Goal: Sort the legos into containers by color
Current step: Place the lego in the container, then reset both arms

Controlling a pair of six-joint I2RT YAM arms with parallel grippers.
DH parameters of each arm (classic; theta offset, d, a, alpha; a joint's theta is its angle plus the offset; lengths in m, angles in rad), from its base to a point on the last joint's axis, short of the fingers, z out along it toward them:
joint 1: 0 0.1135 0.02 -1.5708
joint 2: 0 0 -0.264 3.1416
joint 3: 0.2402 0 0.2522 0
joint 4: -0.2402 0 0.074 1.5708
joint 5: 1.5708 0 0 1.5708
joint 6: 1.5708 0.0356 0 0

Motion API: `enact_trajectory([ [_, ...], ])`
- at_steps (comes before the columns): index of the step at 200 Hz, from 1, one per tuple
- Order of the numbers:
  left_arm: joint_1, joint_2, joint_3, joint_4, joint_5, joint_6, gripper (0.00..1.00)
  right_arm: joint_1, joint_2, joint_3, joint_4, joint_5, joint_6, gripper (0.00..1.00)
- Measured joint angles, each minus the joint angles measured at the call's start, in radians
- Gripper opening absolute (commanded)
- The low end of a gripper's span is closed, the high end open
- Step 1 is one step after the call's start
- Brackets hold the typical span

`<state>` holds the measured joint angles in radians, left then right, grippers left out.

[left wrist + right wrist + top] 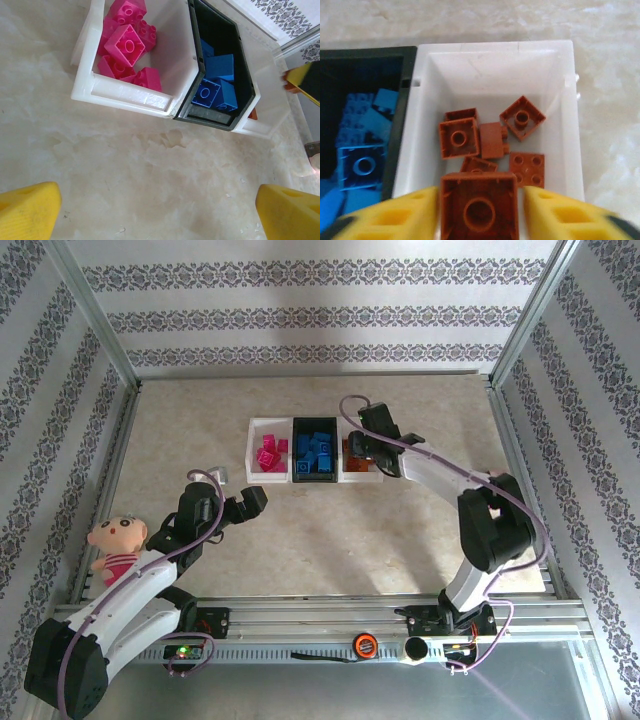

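Magenta-pink legos (127,42) lay in one white container (125,97), blue legos (220,75) in the black container (210,116) and orange-brown legos (490,135) in the other white container (495,65), all on a beige, marble-veined bench (330,540). An orange-brown brick (479,210) sat between the yellow jaws of the right gripper (479,200), and the left gripper (160,210) had yellow jaws too. White wallpaper (320,315) banded with grey-violet floral stripes ringed the scene, where a doll (118,540) wore pink-and-white stripes.

No writing, label, brand or number can be read: none on the bricks (458,138), the trays (495,65), or the doll (115,545) at eight o'clock.
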<state>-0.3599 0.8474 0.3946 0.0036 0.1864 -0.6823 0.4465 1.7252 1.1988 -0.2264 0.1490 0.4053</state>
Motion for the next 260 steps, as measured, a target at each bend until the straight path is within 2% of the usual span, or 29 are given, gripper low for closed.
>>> enact_trajectory([
  [34, 0.0, 0.0, 0.0, 0.0, 0.0, 0.0, 1.0, -0.006, -0.002, 0.011, -0.018, 0.0, 0.005, 0.71],
  [58, 0.0, 0.0, 0.0, 0.0, -0.005, 0.0, 1.0, -0.005, -0.084, -0.025, -0.006, 0.0, 0.012, 0.76],
  [67, 0.0, 0.003, 0.001, 0.003, -0.007, 0.001, 1.0, -0.002, -0.135, -0.057, 0.003, 0.002, 0.016, 0.89],
  [77, 0.0, 0.012, 0.004, 0.005, -0.011, 0.002, 1.0, 0.004, -0.202, -0.103, 0.018, 0.006, 0.025, 0.98],
  [118, 0.0, 0.101, 0.063, 0.043, -0.088, 0.039, 1.0, 0.056, -0.428, -0.312, 0.109, 0.048, 0.052, 0.98],
  [149, 0.0, 0.232, 0.118, 0.134, -0.182, 0.12, 1.0, 0.067, -0.509, -0.443, 0.169, 0.086, 0.07, 0.98],
  [170, 0.016, 0.36, 0.218, 0.149, -0.251, 0.21, 1.0, 0.067, -0.542, -0.494, 0.195, 0.108, 0.071, 0.98],
  [189, 0.077, 0.461, 0.312, 0.171, -0.296, 0.287, 1.0, 0.067, -0.563, -0.505, 0.214, 0.121, 0.07, 0.98],
  [231, 0.317, 0.585, 0.38, 0.185, -0.338, 0.42, 1.0, 0.066, -0.634, -0.543, 0.266, 0.154, 0.047, 0.98],
  [260, 0.341, 0.626, 0.285, 0.288, -0.356, 0.527, 1.0, 0.053, -0.663, -0.581, 0.292, 0.188, 0.033, 0.98],
])
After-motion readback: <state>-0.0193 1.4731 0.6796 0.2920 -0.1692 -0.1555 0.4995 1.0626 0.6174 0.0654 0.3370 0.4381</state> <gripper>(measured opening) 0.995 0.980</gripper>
